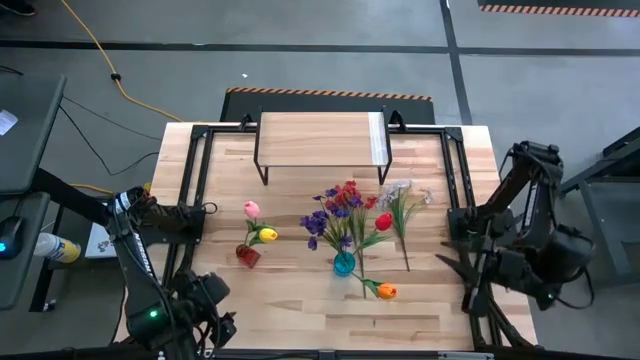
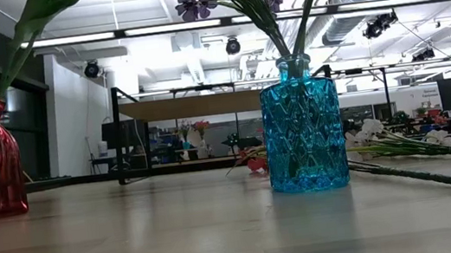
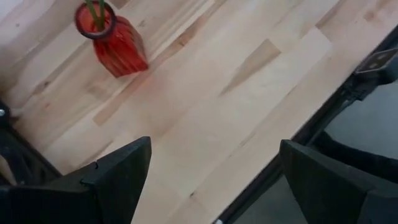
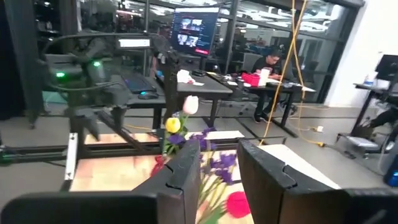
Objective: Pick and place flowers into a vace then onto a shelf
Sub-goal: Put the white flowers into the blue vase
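The worktop (image 1: 300, 315) lies bare along its near strip and down both sides — room to pass. Mid-worktop is crowded: red vase (image 1: 247, 255), blue vase (image 1: 344, 263) and loose flowers (image 1: 402, 205) — the shelf (image 1: 320, 140) blocks the far edge.

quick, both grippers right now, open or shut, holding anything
left gripper: open, holding nothing, above bare table near the red vase.
right gripper: partly open, nothing between the fingers.

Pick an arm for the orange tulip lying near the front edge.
Right. The orange tulip lies right of the blue vase, nearer the right pincer. The left pincer sits open at the front-left corner, farther off.
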Robot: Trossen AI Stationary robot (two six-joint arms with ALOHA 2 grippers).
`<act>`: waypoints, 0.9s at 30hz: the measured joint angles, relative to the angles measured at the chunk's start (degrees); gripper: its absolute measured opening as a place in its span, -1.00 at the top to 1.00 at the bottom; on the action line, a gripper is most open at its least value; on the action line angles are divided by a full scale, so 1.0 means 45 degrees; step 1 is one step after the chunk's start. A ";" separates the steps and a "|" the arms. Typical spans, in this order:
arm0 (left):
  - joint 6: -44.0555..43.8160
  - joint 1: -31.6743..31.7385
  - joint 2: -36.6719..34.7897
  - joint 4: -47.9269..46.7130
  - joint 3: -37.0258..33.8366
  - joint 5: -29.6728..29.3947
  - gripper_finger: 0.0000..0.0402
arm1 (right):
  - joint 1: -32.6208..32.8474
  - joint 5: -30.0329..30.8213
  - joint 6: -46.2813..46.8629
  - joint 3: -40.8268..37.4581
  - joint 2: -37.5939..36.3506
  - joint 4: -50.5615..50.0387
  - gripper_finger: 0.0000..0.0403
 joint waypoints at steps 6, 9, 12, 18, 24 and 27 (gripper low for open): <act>0.0000 0.0005 0.0000 0.0308 0.0000 -0.0007 -0.92 | -0.0807 -0.0005 -0.1878 0.0000 -0.1072 -0.0468 0.59; -0.0005 0.0005 0.0000 0.0383 0.0000 -0.0007 -0.93 | -0.1304 -0.0005 -0.2205 0.0000 -0.1969 -0.1518 0.63; -0.0191 0.0005 0.0000 0.0450 -0.0005 -0.0013 -0.92 | -0.1885 0.0000 -0.2172 0.0000 -0.2808 -0.2065 0.67; -0.0760 0.0005 0.0000 0.0579 -0.0005 -0.0289 -0.93 | -0.2571 -0.0089 -0.2221 0.0000 -0.3704 -0.2506 0.73; -0.1263 0.0010 0.0000 0.0558 -0.0010 -0.0546 -0.92 | -0.3162 -0.0063 -0.2314 0.0000 -0.4356 -0.3509 0.74; -0.1587 0.0010 0.0000 0.0547 -0.0010 -0.0586 -0.93 | -0.3786 -0.0031 -0.2097 0.0000 -0.4856 -0.3812 0.73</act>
